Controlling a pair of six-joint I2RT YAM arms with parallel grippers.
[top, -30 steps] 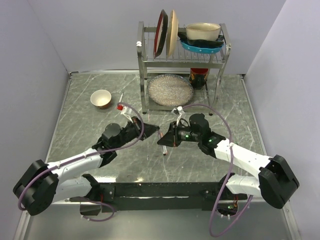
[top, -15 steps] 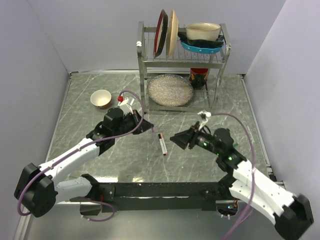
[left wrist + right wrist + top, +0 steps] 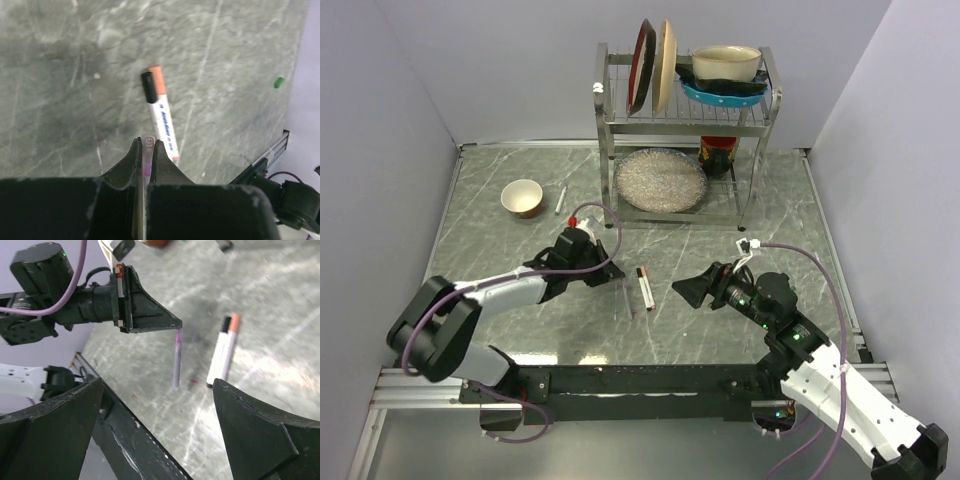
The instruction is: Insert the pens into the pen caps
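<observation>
Left wrist: left gripper (image 3: 146, 146) is pinching a pen (image 3: 149, 142) cap-up, probably about to lay it down;
right gripper (image 3: 688, 292) is hovering open, empty, well apart.

The top camera sits above and behind the arm bases, looking down and forward over the whole table (image 3: 790, 200) to the rack (image 3: 682, 120). The left wrist camera looks steeply down, close, past the left fingers (image 3: 125, 165) at the lying pen (image 3: 161, 122). The right wrist camera faces left and down between the right fingers (image 3: 250, 440) at the left gripper (image 3: 177, 326) and held pen (image 3: 176, 362). All three views share the lying pen.
</observation>
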